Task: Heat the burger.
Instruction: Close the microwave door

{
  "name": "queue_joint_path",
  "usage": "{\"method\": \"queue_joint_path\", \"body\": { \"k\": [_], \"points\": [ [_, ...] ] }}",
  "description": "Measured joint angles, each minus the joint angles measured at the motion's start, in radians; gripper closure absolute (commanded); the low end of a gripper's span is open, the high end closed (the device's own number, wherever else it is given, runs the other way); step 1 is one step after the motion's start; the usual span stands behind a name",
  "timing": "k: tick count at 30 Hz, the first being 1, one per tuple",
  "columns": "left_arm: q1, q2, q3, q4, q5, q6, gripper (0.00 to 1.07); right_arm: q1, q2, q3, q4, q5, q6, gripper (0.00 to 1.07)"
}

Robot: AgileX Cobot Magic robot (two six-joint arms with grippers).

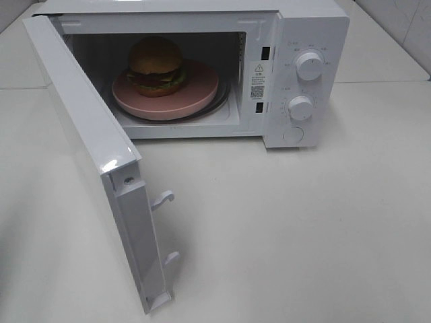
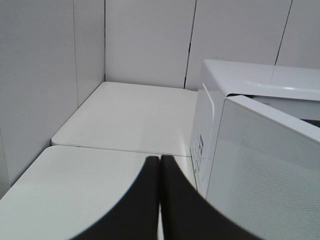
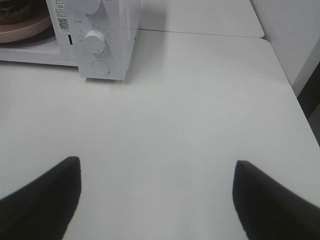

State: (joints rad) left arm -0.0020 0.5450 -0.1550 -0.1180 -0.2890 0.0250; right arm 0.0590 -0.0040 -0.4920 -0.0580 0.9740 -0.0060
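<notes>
The burger (image 1: 156, 66), with a golden-brown bun and green lettuce, sits on a round pink plate (image 1: 195, 99) inside the white microwave (image 1: 316, 27). The microwave door (image 1: 87, 128) stands wide open, swung out to the left. Neither arm shows in the exterior high view. In the left wrist view my left gripper (image 2: 160, 165) is shut and empty, beside the microwave's left side (image 2: 210, 130). In the right wrist view my right gripper (image 3: 156, 172) is open and empty over bare table, well back from the microwave's front right corner (image 3: 107, 60). A sliver of the burger (image 3: 15, 12) and the plate (image 3: 25, 29) show there.
Two white dials (image 1: 310, 65) (image 1: 300, 108) and a round button (image 1: 293, 135) sit on the microwave's right panel. The door's latch hooks (image 1: 163, 198) stick out from its free edge. White wall panels (image 2: 50, 75) stand to the left. The table's right edge (image 3: 292, 95) is close.
</notes>
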Motion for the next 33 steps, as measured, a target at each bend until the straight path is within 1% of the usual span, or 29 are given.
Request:
{"method": "queue_joint_path", "body": {
  "k": [2,3,4,5,7,8,9,10,11,12,16,18,21,22,24,26,29,31,32,33],
  "points": [
    [0.000,0.087,0.000,0.022,-0.056,0.000,1.07,0.000,0.000,0.000,0.000,0.000,0.000,0.32],
    [0.000,0.087,0.000,0.022,-0.056,0.000,1.07,0.000,0.000,0.000,0.000,0.000,0.000,0.32],
    [0.000,0.149,0.000,0.033,-0.093,-0.001,1.07,0.000,0.000,0.000,0.000,0.000,0.000,0.32],
    [0.000,0.149,0.000,0.033,-0.093,-0.001,1.07,0.000,0.000,0.000,0.000,0.000,0.000,0.32],
    [0.000,0.227,0.000,0.039,-0.157,-0.025,1.07,0.000,0.000,0.000,0.000,0.000,0.000,0.32],
    [0.000,0.227,0.000,0.039,-0.157,-0.025,1.07,0.000,0.000,0.000,0.000,0.000,0.000,0.32],
    [0.000,0.271,0.000,0.039,-0.200,-0.056,1.07,0.000,0.000,0.000,0.000,0.000,0.000,0.32],
    [0.000,0.289,0.000,0.039,-0.213,-0.068,1.07,0.000,0.000,0.000,0.000,0.000,0.000,0.32],
    [0.000,0.289,0.000,0.039,-0.213,-0.068,1.07,0.000,0.000,0.000,0.000,0.000,0.000,0.32],
    [0.000,0.331,0.000,0.039,-0.242,-0.092,1.07,0.000,0.000,0.000,0.000,0.000,0.000,0.32],
    [0.000,0.388,-0.003,0.042,-0.264,-0.106,1.07,0.000,0.000,0.000,0.000,0.000,0.000,0.32],
    [0.000,0.457,-0.025,0.089,-0.291,-0.109,1.07,0.000,0.000,0.000,0.000,0.000,0.000,0.32],
    [0.000,0.478,-0.033,0.108,-0.296,-0.110,1.07,0.000,0.000,0.000,0.000,0.000,0.000,0.32],
    [0.000,0.521,-0.047,0.148,-0.304,-0.114,1.07,0.000,0.000,0.000,0.000,0.000,0.000,0.32],
    [0.000,0.540,-0.053,0.166,-0.307,-0.122,1.07,0.000,0.000,0.000,0.000,0.000,0.000,0.32],
    [0.000,0.629,-0.065,0.250,-0.357,-0.161,1.07,0.000,0.000,0.000,0.000,0.000,0.000,0.32],
    [0.000,0.652,-0.068,0.268,-0.370,-0.166,1.07,0.000,0.000,0.000,0.000,0.000,0.000,0.32],
    [0.000,0.718,-0.085,0.329,-0.415,-0.181,1.07,0.000,0.000,0.000,0.000,0.000,0.000,0.32],
    [0.000,0.718,-0.085,0.329,-0.415,-0.181,1.07,0.000,0.000,0.000,0.000,0.000,0.000,0.32],
    [0.000,0.759,-0.099,0.369,-0.437,-0.202,1.07,0.000,0.000,0.000,0.000,0.000,0.000,0.32]
  ]
}}
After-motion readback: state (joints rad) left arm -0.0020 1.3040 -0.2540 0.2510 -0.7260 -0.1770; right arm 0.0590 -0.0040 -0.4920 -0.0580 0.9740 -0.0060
